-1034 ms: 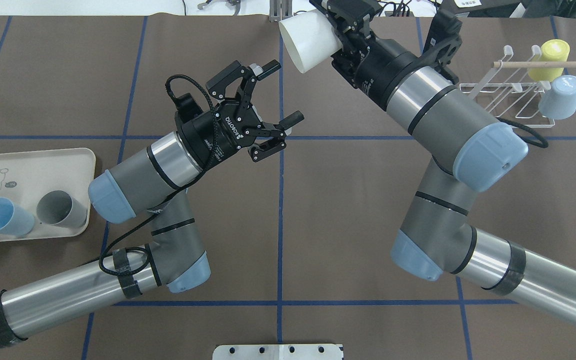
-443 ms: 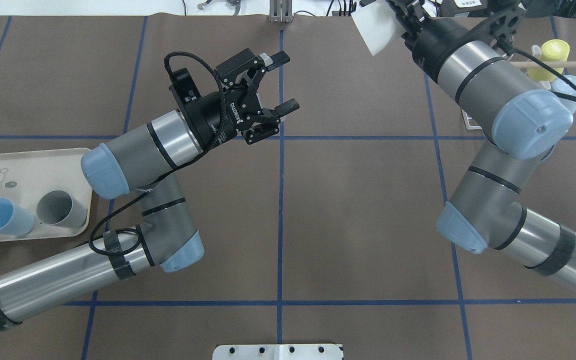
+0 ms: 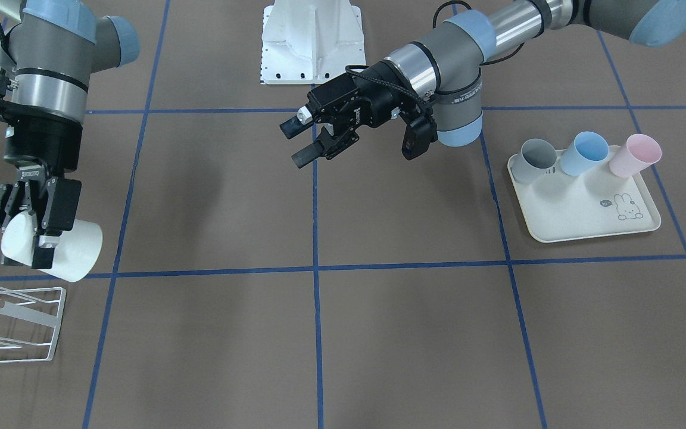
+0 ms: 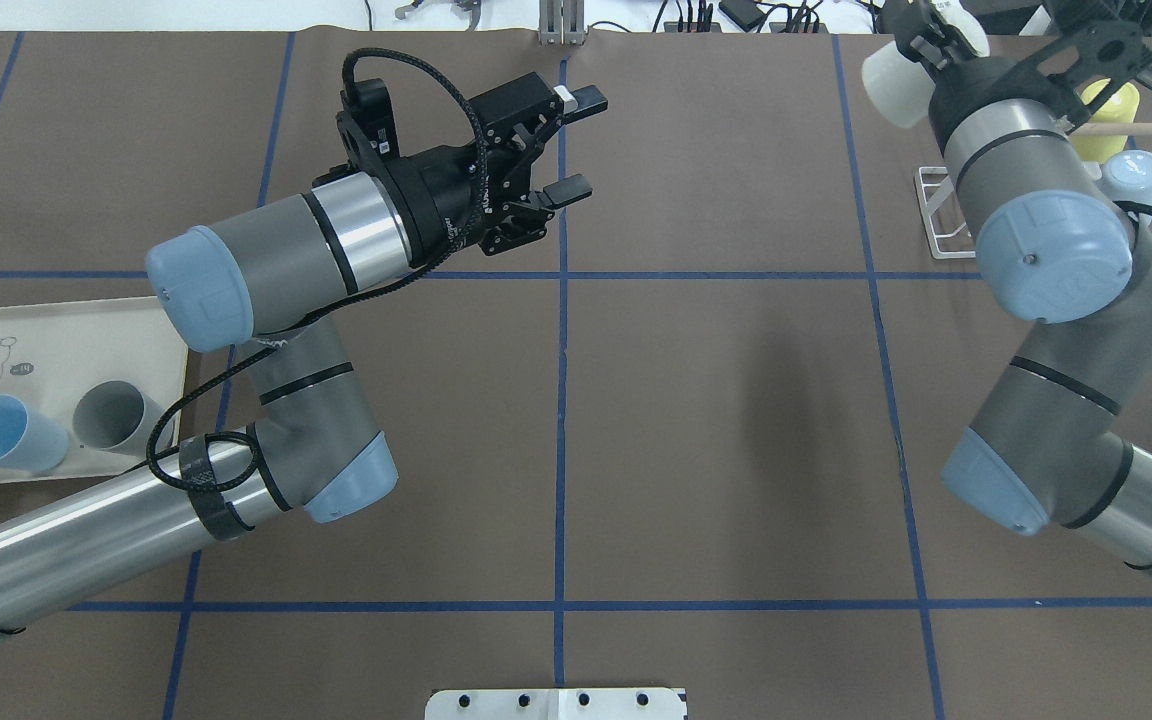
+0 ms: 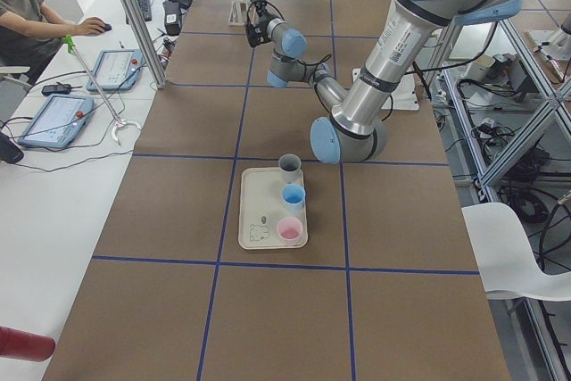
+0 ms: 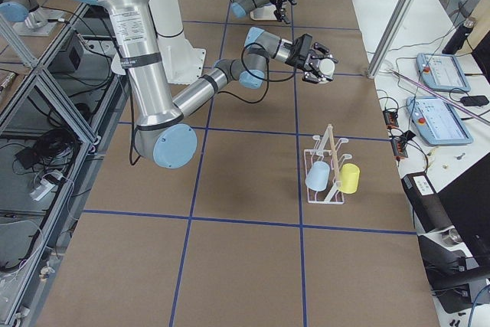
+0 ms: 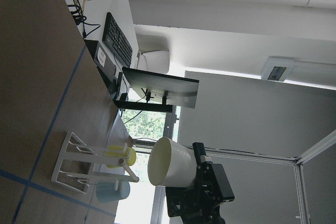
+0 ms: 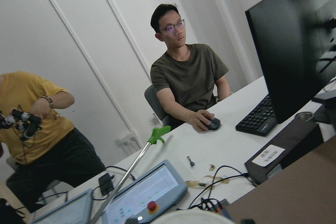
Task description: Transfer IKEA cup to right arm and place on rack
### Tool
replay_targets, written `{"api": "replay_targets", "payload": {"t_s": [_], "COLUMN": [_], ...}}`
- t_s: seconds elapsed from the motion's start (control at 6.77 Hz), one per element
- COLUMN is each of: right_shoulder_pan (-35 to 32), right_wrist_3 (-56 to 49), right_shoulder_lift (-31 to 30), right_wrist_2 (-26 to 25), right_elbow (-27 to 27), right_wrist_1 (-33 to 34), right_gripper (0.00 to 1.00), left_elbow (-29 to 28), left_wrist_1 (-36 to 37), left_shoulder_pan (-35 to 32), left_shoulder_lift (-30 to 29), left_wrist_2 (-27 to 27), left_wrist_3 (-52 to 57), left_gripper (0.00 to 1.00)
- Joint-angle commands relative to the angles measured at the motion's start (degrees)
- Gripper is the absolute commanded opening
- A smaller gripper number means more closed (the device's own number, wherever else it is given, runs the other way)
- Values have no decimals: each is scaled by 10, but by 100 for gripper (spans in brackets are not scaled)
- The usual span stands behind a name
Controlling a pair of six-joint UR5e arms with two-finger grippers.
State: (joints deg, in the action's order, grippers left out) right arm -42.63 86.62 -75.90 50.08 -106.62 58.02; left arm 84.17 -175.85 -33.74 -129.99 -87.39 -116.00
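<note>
White cup [image 3: 76, 250] clamped in right hand [image 3: 28, 251], seemingly beside rack [image 3: 52, 325]; overhead hides grip; left hand [image 3: 295, 143] splayed.

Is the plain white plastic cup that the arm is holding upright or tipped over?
Tipped on its side: the white cup lies sideways in the right gripper, its open mouth turned towards the left gripper.

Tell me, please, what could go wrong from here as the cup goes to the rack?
1. The rack already carries a yellow cup and a light-blue cup; the white cup could knock them on the way in.
2. The right gripper holds the white cup sideways near its closed end, so a slip or a missed prong could drop it.
</note>
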Motion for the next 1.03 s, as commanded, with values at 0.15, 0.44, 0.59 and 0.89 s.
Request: {"api": "replay_targets", "payload": {"t_s": [0.15, 0.44, 0.59, 0.89], "right_shoulder_pan": [-1, -23, -31, -50], "right_wrist_3": [-160, -169, -190, -219], "right_shoulder_lift": [-156, -158, -157, -150], "right_wrist_2": [-38, -33, -31, -5], "right_elbow": [-17, 60, 106, 158], "right_wrist_1": [-62, -143, -206, -265], "right_gripper": [0, 0, 0, 0], "left_elbow": [9, 9, 9, 8], "left_wrist_1": [18, 18, 18, 18], "left_shoulder_pan": [-3, -3, -2, 0], "left_shoulder_lift": [1, 2, 2, 2], "left_wrist_2": [-10, -11, -11, -10], "left_wrist_3": [8, 8, 8, 7], "left_gripper": [99, 99, 99, 99]}}
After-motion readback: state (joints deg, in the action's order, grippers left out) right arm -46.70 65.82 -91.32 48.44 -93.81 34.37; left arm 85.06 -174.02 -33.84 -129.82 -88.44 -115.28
